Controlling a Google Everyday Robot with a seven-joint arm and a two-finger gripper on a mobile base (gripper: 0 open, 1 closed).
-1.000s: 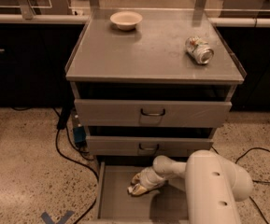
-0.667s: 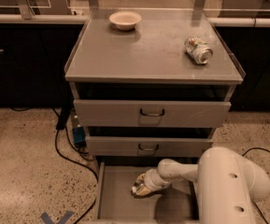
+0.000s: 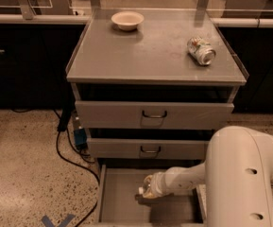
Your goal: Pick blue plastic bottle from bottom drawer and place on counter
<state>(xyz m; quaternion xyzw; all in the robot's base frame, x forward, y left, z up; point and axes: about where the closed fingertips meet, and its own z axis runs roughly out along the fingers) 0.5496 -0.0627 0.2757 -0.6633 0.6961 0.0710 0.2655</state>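
My gripper [image 3: 144,195] is over the open bottom drawer [image 3: 119,207], reaching in from the right on my white arm [image 3: 188,176]. It is shut on the blue plastic bottle [image 3: 147,187], a small pale bottle whose white cap end points left, held well above the drawer floor. Most of the bottle is hidden by the gripper. The counter [image 3: 145,51], the flat grey cabinet top, lies above the drawers.
A cream bowl [image 3: 127,20] stands at the counter's back left and a crushed silver can [image 3: 201,51] lies at its right. Two closed drawer fronts [image 3: 154,115] with dark handles overhang the bottom drawer. Black cables [image 3: 65,145] trail on the speckled floor to the left.
My gripper has risen and shifted slightly right over the drawer with the pale bottle in it. My arm's elbow has swung right and now fills the lower right corner.
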